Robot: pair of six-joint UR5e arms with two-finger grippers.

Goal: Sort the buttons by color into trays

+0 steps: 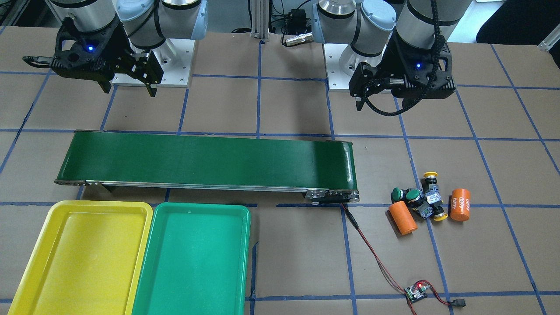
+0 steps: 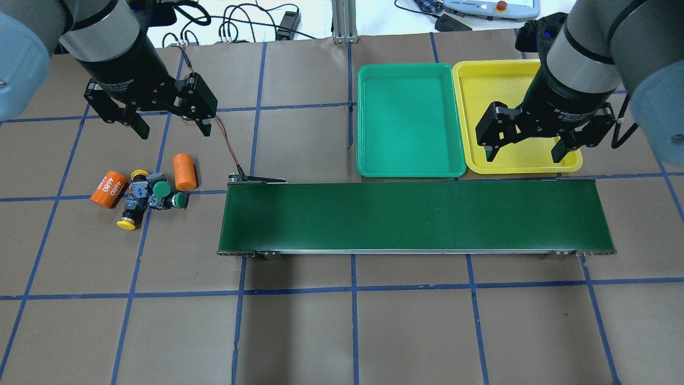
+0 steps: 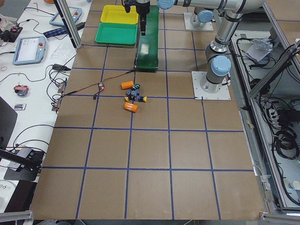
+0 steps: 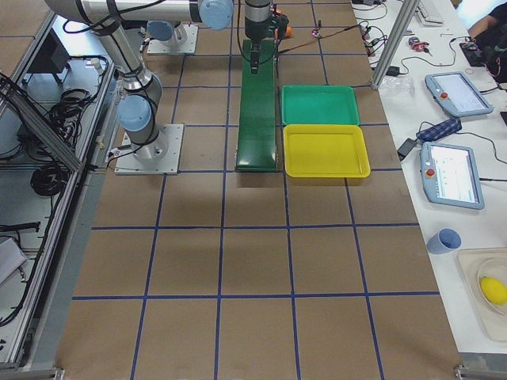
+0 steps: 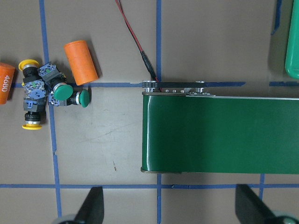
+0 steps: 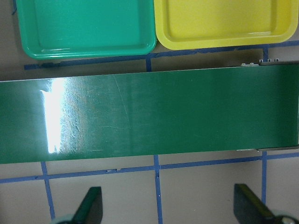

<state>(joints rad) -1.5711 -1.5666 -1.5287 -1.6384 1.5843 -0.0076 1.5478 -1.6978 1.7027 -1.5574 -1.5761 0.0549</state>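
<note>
Over the brown table (image 2: 342, 321), left end effector (image 2: 173, 130) and right end effector (image 2: 525, 155) hang spread wide, empty.

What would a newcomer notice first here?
The yellow tray and green tray sit empty side by side by one end of the long green belt. Past its other end, four buttons lie jumbled between two orange cylinders. The left gripper and right gripper hang open above the table.
</note>
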